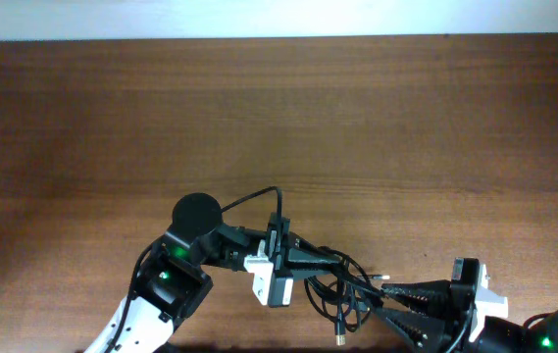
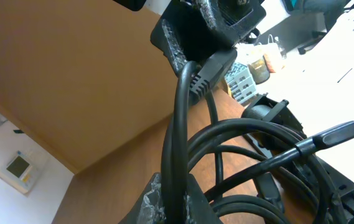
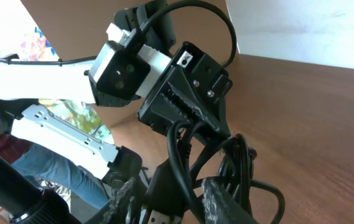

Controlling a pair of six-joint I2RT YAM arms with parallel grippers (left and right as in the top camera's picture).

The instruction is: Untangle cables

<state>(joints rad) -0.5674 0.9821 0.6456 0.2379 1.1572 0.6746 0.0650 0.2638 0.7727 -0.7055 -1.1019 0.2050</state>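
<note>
Beneath both grippers lies the brown wooden desk (image 1: 259, 118). The left gripper (image 1: 323, 260) is clamped on the cables (image 1: 345, 294), a black tangled bundle stretching between it and the right gripper (image 1: 381, 302), whose fingers (image 3: 226, 199) flank several strands; whether they pinch them I cannot tell.

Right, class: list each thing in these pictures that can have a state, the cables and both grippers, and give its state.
cables: tangled, one bundle of overlapping loops between the two grippers.
left gripper: shut on the cables.
right gripper: fingers on either side of the bundle; whether it grips cannot be told.
plug: free end, sticking out of the bundle.
</note>
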